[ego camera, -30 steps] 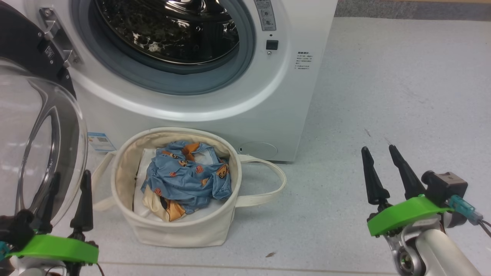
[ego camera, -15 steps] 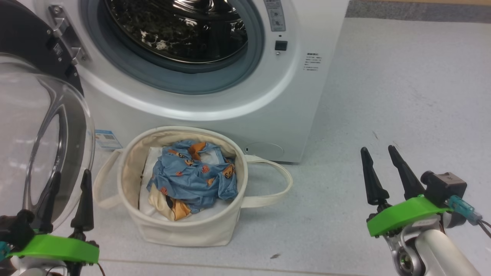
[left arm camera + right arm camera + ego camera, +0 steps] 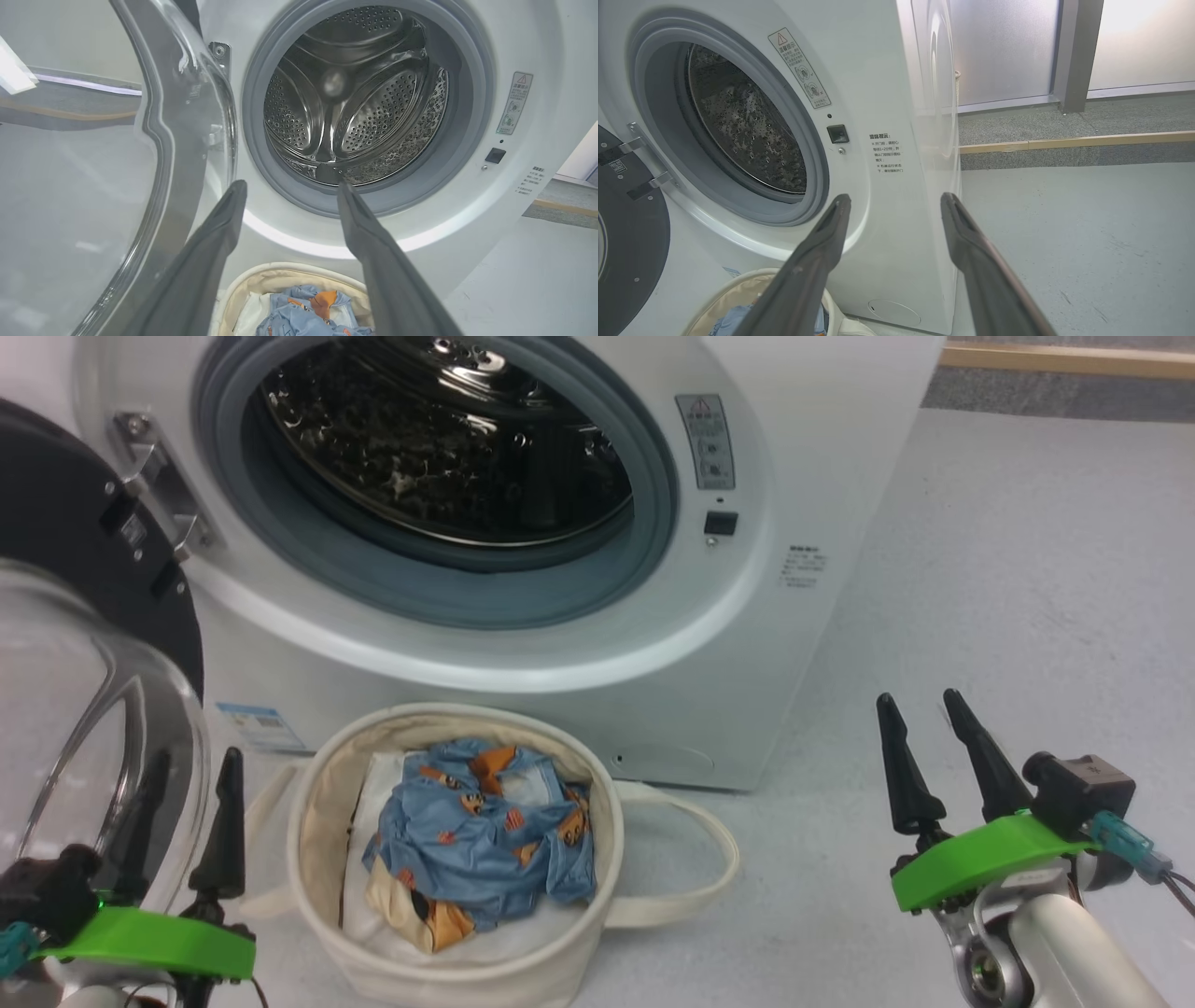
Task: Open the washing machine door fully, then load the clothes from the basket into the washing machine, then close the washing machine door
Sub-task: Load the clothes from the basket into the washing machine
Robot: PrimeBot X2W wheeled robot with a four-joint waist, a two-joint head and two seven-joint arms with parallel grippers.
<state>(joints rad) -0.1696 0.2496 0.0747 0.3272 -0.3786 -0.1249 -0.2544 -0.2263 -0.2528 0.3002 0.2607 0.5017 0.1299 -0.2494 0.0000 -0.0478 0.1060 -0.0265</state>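
The washing machine (image 3: 747, 644) stands at 12 o'clock in the head view, its perforated steel drum (image 3: 448, 457) open to view behind the grey rubber ring (image 3: 448, 602). The washing machine door (image 3: 65, 551) is swung out wide to 9 o'clock on a metal hinge (image 3: 159, 504). Its clear glass bowl (image 3: 84, 737) bulges toward the camera and overlaps one finger of the left gripper (image 3: 194, 761). That gripper, at 7 o'clock, has its jaws spread wide and holds nothing. The basket (image 3: 322, 821) sits on the floor (image 3: 1027, 569) at 6 o'clock, just in front of the machine and below the opening. The clothes (image 3: 485, 840) are heaped inside it on a white cloth (image 3: 383, 784), and one loop handle (image 3: 709, 859) lies out toward 3 o'clock. A small blue label (image 3: 260, 726) shows between door and basket. The right gripper (image 3: 917, 702), at 4 o'clock and well apart from the basket, hangs over grey floor, likewise spread wide and empty. A wooden strip (image 3: 1064, 359) runs along the floor at 1 o'clock.
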